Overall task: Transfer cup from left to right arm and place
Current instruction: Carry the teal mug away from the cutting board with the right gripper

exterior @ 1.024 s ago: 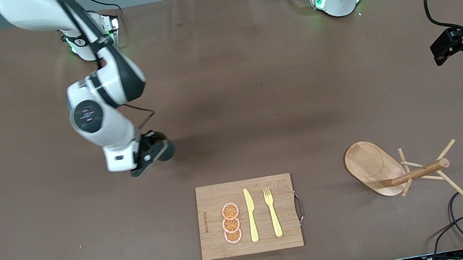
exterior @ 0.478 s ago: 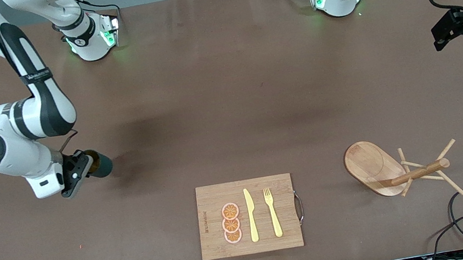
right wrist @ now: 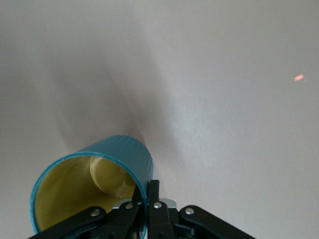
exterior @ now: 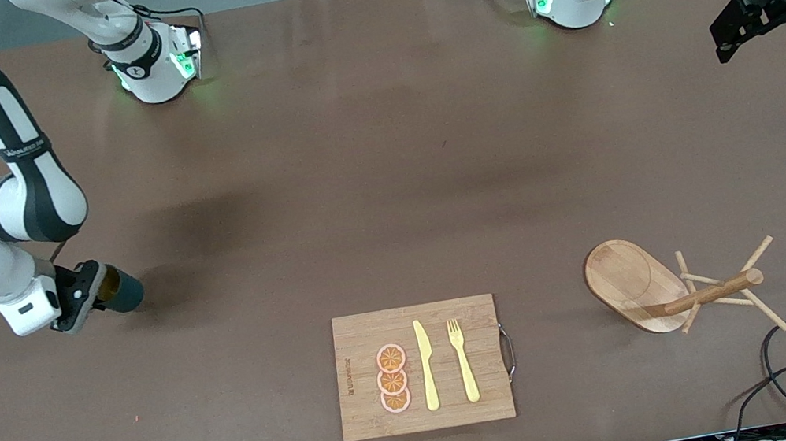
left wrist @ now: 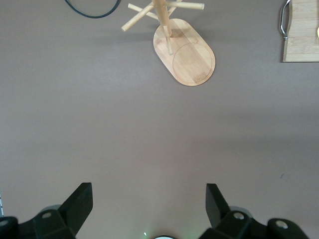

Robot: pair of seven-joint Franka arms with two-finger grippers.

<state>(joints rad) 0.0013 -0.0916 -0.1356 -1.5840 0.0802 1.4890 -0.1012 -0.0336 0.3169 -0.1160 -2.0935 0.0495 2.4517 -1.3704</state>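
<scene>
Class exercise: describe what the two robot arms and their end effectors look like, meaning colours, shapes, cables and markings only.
Both arms are glossy white with rounded joints and black bands; their bases glow green. The right arm has a round dark cap on its elbow joint and thin black cables. The right end effector and left end effector are black, angular, two-fingered. A thick black cable loops to the left arm.

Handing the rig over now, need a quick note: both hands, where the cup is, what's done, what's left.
Right hand: shut on the cup's wall, pinching its rim; over the table at the right arm's end.
Left hand: open, holding nothing, up over the table at the left arm's end; that arm waits.
Cup: teal, tilted on its side in the right hand; whether it touches the table cannot be told.
Also on the table: cutting board with orange slices, knife and fork; wooden peg rack.
Done: the cup is with the right arm.
Left: set the cup down upright and let go.
</scene>
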